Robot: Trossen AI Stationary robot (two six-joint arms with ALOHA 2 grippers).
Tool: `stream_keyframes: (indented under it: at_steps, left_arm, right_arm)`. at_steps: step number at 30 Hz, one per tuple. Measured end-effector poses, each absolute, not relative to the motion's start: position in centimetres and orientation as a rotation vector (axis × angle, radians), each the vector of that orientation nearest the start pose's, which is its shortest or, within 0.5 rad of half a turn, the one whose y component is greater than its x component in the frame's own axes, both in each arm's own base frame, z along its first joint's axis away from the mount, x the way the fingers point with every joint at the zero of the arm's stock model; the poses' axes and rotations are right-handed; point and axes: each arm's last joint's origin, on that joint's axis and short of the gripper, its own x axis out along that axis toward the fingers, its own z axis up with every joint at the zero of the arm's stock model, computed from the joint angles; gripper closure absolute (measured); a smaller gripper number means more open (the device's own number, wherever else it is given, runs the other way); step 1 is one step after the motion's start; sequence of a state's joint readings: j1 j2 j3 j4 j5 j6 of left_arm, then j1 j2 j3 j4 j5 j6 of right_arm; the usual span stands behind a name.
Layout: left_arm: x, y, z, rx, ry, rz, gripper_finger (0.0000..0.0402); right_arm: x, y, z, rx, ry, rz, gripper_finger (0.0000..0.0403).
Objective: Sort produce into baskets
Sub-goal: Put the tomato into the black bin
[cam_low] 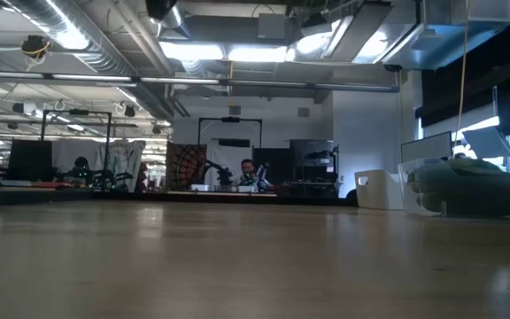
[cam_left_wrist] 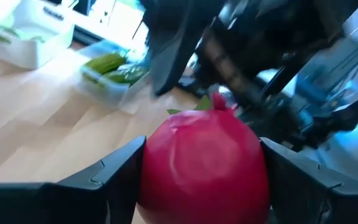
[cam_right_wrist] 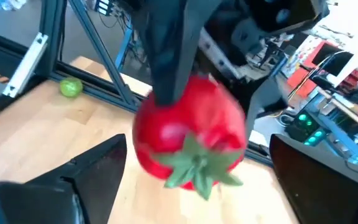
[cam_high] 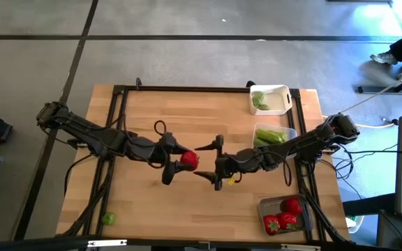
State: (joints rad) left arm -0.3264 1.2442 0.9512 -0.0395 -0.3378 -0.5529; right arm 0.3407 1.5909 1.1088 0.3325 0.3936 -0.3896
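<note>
A round red tomato (cam_high: 188, 160) with a green leafy top hangs above the middle of the table, and my left gripper (cam_high: 179, 161) is shut on it. My right gripper (cam_high: 201, 161) faces it from the table's right, open. Its fingers (cam_right_wrist: 98, 171) stand wide on either side of the tomato (cam_right_wrist: 191, 137) without touching it. At the table's right edge stand three baskets: a white one (cam_high: 279, 90) with green pieces, a clear one (cam_high: 289, 130) with green pods, and a dark grey one (cam_high: 269, 204) with red tomatoes. A green lime (cam_high: 108, 218) lies near the table's front left corner. My left gripper pinches the tomato by two opposite sides (cam_left_wrist: 151, 168) between its two fingers. The fingers come nearly level from the table's left. The tomato is lifted clear of the table, its leafy top (cam_right_wrist: 194, 165) turned toward my right gripper.
The lime (cam_right_wrist: 71, 88) also shows beyond the tomato in the right wrist view, beside the dark frame rail. A black frame (cam_high: 117, 125) runs along the table's sides. Bare wood lies in the middle and near part of the table.
</note>
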Motion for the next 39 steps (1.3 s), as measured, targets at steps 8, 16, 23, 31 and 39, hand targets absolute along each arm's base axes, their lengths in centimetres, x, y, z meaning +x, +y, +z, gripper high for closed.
stream_keyframes:
  at_steps: [8,16,23,31,39]
  left_arm:
    - [27.9,-8.2,30.4,-0.455,0.268,0.095,0.0127]
    - [28.8,-8.4,30.2,-0.433,0.221,0.076,0.0127]
    - [28.9,-8.3,30.4,-0.399,0.2,0.07,0.0095]
    - [28.9,-7.9,30.4,-0.379,0.199,0.085,0.0049]
    - [26.2,-7.3,32.0,-0.325,0.243,0.079,0.0046]
  right_arm:
    - [35.0,11.2,29.0,-0.455,0.138,-0.026,0.0029]
    - [35.3,11.3,28.7,-0.496,0.129,-0.034,0.0032]
    - [35.2,11.3,28.8,-0.497,0.126,-0.033,0.0118]
    - [35.2,11.3,28.8,-0.495,0.126,-0.044,0.0169]
    - [34.4,12.8,29.2,-0.47,0.115,-0.015,0.0145]
